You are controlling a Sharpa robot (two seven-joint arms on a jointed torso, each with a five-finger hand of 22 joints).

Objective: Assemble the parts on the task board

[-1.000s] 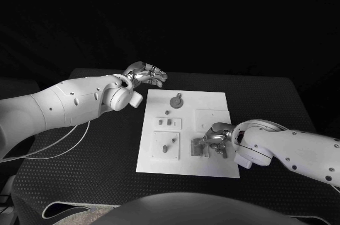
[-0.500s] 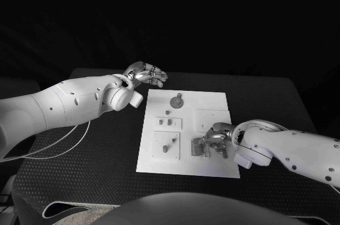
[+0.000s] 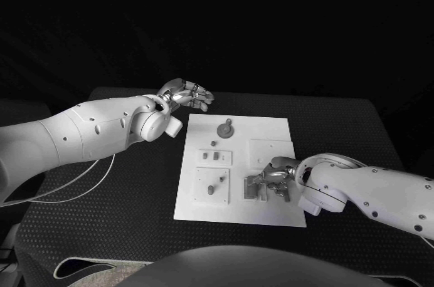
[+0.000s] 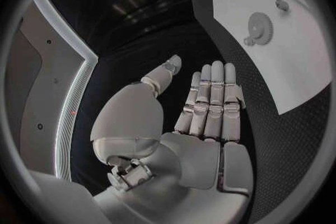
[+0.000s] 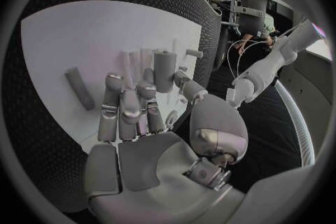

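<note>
Hovering over the board (image 3: 237, 168), the right hand (image 3: 276, 177) is curling its fingers (image 5: 125, 106) close together above a low open tray with a cylinder in it; whether it is pinching the cylinder, cannot tell. A loose bar (image 5: 79, 88) is lying just beside those fingers. The left hand (image 3: 187, 96) is hanging off the board's far corner, fingers (image 4: 213, 101) straight and pressed together, thumb apart, holding nothing, with the gear (image 4: 260, 28) lying beyond its fingertips.

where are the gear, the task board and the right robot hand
gear (image 3: 224, 131), head view, middle of the round toothed disc
task board (image 3: 271, 127), head view, bare patch near its far right corner
right robot hand (image 3: 276, 177), head view, middle of the hand over the board's near right part
</note>
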